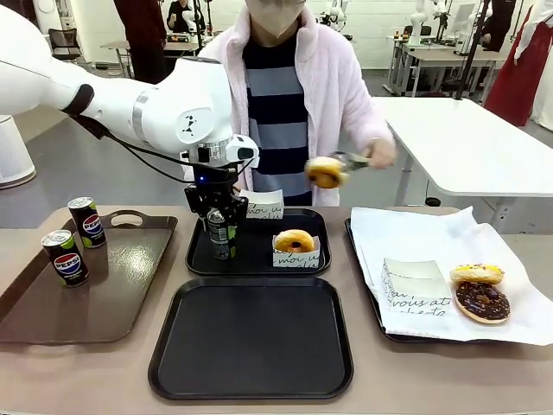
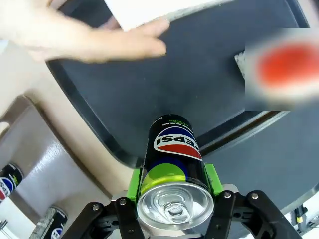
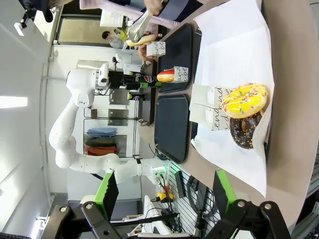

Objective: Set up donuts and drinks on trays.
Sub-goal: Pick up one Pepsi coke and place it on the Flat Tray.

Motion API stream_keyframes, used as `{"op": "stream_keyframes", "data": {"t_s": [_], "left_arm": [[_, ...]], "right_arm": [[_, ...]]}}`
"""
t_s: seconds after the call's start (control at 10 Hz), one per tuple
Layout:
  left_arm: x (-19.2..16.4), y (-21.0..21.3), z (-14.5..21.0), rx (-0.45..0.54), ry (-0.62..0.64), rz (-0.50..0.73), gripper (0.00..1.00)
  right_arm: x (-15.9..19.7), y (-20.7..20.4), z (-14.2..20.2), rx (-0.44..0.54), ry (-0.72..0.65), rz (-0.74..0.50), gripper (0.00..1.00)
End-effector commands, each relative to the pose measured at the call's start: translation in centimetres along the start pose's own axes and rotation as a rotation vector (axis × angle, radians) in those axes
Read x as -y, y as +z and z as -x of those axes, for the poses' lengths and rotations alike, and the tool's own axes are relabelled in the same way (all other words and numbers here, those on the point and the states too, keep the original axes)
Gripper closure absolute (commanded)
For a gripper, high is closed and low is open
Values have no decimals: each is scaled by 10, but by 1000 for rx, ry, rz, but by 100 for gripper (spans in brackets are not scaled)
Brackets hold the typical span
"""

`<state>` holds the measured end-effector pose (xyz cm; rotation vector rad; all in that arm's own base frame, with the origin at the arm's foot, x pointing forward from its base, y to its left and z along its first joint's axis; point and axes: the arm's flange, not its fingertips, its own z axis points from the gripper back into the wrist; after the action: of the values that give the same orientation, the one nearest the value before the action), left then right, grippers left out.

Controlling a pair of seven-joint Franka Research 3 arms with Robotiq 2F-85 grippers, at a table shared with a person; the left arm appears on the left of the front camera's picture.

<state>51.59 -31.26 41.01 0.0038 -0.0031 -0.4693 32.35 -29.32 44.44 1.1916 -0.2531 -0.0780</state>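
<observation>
My left gripper [image 1: 219, 226] is shut on a black Pepsi can [image 1: 220, 235], held upright at the left part of the far black tray [image 1: 259, 264]. Up close, the can [image 2: 172, 159] sits between the green pads [image 2: 133, 181]; whether it touches the tray [image 2: 199, 84] I cannot tell. A golden donut in a printed sleeve [image 1: 295, 243] stands on that tray. The person holds another donut [image 1: 326, 172] in tongs above it. The near black tray [image 1: 251, 337] is bare. My right gripper [image 3: 164, 199] hangs open, high above the table's right side.
A brown tray with handles [image 1: 130, 277] at the left holds two Pepsi cans [image 1: 86, 221] [image 1: 65, 257]. At the right, a paper-lined tray [image 1: 415, 229] carries a yellow donut [image 1: 476, 273], a chocolate donut [image 1: 482, 302] and sleeves [image 1: 415, 290]. The person's other hand [image 2: 89, 40] holds a white sleeve [image 1: 263, 205].
</observation>
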Motion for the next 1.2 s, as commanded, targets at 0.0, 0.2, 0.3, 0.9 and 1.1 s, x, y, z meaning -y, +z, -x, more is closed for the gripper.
{"op": "stream_keyframes", "data": {"t_s": [0.0, 0.2, 0.3, 0.9, 1.1], "left_arm": [[-13, 60, 60, -91, -70, 2, 41], [-44, 102, 138, -89, -144, 27, 41], [-56, 112, 160, -100, -150, 23, 41], [-74, 135, 202, -57, -137, 7, 41], [-74, 135, 202, -57, -137, 7, 41]], "right_arm": [[-1, 0, 1, -3, -8, -7, 0], [-1, 0, 1, -3, -8, -7, 0], [-1, 0, 1, -3, -8, -7, 0], [-1, 0, 1, -3, -8, -7, 0], [-1, 0, 1, -3, -8, -7, 0]]}}
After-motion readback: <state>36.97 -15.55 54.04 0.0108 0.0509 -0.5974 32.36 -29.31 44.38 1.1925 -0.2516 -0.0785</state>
